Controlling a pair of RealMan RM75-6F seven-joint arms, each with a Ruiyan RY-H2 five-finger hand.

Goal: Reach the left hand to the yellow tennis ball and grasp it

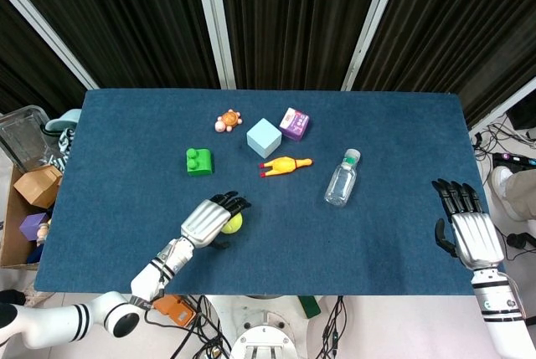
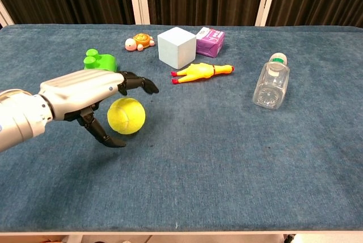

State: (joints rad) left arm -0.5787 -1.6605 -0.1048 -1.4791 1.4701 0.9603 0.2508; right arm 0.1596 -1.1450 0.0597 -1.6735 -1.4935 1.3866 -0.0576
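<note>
My counter (image 1: 126,141) is covered in dark blue cloth; on it the yellow tennis ball (image 2: 127,116) sits near my front edge; behind it a green block (image 1: 198,161), an orange turtle toy (image 1: 228,120), a pale blue cube (image 1: 264,137), a purple box (image 1: 294,123), a yellow rubber chicken (image 1: 285,165); a clear bottle (image 1: 342,179) lies on its side to the right.

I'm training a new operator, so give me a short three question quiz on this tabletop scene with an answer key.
1. True or false: the left hand has lifted the tennis ball off the table.
2. Which toy lies nearest the plastic bottle: A green block, B rubber chicken, C turtle?
3. Fill in: the right hand holds ____.

Key: 1 false, its fingers are spread over the ball. 2 B. 3 nothing.
</note>
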